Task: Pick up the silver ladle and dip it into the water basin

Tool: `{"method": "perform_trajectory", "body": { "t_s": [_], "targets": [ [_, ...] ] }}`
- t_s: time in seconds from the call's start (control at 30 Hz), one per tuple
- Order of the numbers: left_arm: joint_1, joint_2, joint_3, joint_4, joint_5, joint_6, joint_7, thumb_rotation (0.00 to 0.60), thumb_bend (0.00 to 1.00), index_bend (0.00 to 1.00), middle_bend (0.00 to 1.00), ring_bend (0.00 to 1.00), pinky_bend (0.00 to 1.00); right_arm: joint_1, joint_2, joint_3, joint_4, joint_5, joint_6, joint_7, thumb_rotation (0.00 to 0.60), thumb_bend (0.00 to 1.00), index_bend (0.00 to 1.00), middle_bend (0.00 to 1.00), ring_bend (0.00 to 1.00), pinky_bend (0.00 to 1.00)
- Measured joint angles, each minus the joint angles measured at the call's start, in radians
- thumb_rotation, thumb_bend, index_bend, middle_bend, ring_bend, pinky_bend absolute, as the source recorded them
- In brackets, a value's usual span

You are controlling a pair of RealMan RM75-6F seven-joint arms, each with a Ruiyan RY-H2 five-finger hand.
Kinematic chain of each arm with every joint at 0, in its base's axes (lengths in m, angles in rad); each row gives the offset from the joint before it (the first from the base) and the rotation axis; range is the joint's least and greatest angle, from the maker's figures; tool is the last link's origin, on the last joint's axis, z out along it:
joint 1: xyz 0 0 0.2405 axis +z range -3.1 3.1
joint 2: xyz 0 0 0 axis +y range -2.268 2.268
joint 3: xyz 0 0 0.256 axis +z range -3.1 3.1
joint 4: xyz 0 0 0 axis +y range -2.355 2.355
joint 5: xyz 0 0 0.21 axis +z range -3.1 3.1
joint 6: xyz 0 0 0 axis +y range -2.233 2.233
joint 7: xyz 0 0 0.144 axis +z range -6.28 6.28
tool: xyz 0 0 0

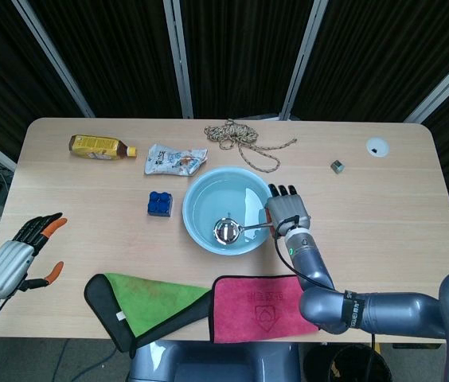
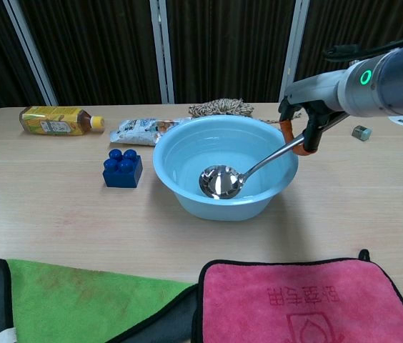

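Note:
The silver ladle [image 1: 228, 231] [image 2: 220, 181] has its bowl down inside the light blue water basin [image 1: 201, 193] [image 2: 187, 196]. Its handle slants up over the basin's right rim. My right hand [image 1: 286, 210] [image 2: 307, 121] grips that handle just outside the rim, fingers wrapped around it. My left hand [image 1: 19, 256] hovers past the table's near left corner, fingers spread, holding nothing; the chest view does not show it.
A blue block [image 1: 159, 204] sits left of the basin. Behind it lie a snack packet [image 1: 174, 160], a tea bottle [image 1: 100, 147] and a rope coil [image 1: 242, 140]. A green cloth [image 1: 151, 306] and a pink cloth [image 1: 265, 306] cover the near edge. A small cube [image 1: 337, 166] lies far right.

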Motion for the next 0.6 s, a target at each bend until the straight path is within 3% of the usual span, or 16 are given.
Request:
{"method": "perform_trajectory", "body": {
  "t_s": [0.6],
  "targets": [
    [-0.010,0.006,0.008,0.015,0.015,-0.004,-0.044,0.497,0.45,0.00,0.00,0.00,0.00,0.036,-0.147,-0.030,0.134,0.013,-0.019,-0.030,0.600,0.46,0.71,0.01,0.00,0.00]
  ]
}}
